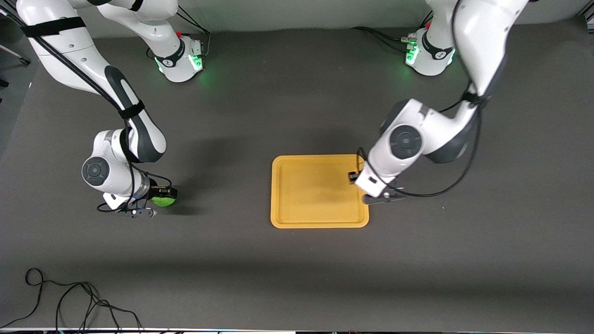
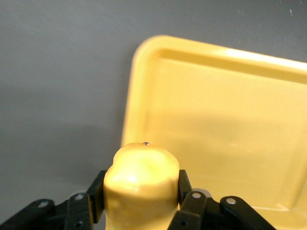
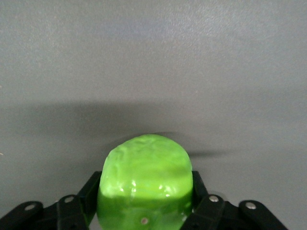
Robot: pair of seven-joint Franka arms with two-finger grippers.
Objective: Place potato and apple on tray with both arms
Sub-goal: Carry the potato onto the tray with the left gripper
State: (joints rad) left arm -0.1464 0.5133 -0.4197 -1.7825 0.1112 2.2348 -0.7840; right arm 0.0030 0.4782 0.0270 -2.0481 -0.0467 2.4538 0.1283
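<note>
- The left end effector [image 2: 141,191] is clamped on the potato [image 2: 141,184], with a black finger [image 2: 183,184] pressed against each flank of the yellow-tan piece in the left wrist view.
- In the front view the left end effector [image 1: 356,177] hangs over the tray [image 1: 319,220], above the rim at the left arm's end; the potato itself is hidden there under the white wrist.
- The left wrist view shows the tray [image 2: 144,52] past the potato, one rounded corner and its low raised rim in sight, its floor bare (glare washes out part of the rim).
- The right end effector [image 3: 145,196] is closing on the apple [image 3: 145,182], a finger [image 3: 91,191] on either side of the green ball.
- In the front view the right end effector [image 1: 163,194] and the apple [image 1: 164,200] are low at the grey bench [image 1: 297,278], toward the right arm's end and well apart from the tray; whether the apple touches the bench I cannot tell.
- A loose black cable [image 1: 69,301] lies on the bench nearer the front camera, at the right arm's end.
</note>
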